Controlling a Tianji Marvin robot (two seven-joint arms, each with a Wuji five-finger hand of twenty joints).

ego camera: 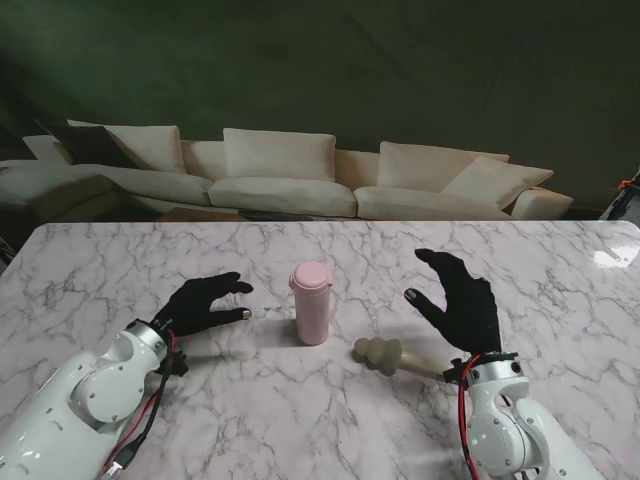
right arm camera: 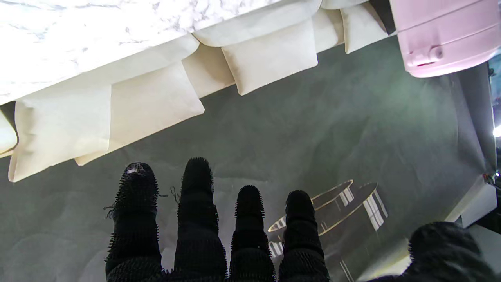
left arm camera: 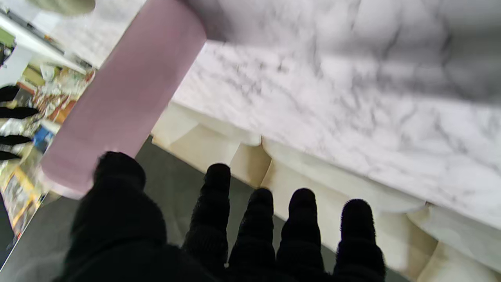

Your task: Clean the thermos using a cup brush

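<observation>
Both my left hand point(ego camera: 205, 303) and right hand point(ego camera: 462, 300) hang spread and empty; the upright thermos point(ego camera: 311, 302) between them looks smooth, rigid, tippy, so I'd grip mid-body, and the cup brush point(ego camera: 385, 354) by its stiff handle.

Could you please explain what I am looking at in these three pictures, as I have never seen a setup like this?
It is a two-armed robot with black-gloved five-finger hands at a marble table. The wide picture comes from a camera on its stand, looking down. The other two come from cameras on its wrists, looking along the fingers, and appear upside down. A pink thermos, lid on, stands upright mid-table. A cup brush with a pale foam head lies to its right, nearer to me, by the right hand. The left hand is beside the thermos without touching it. Both hands are open and hold nothing. A cream sofa stands behind the table.
</observation>
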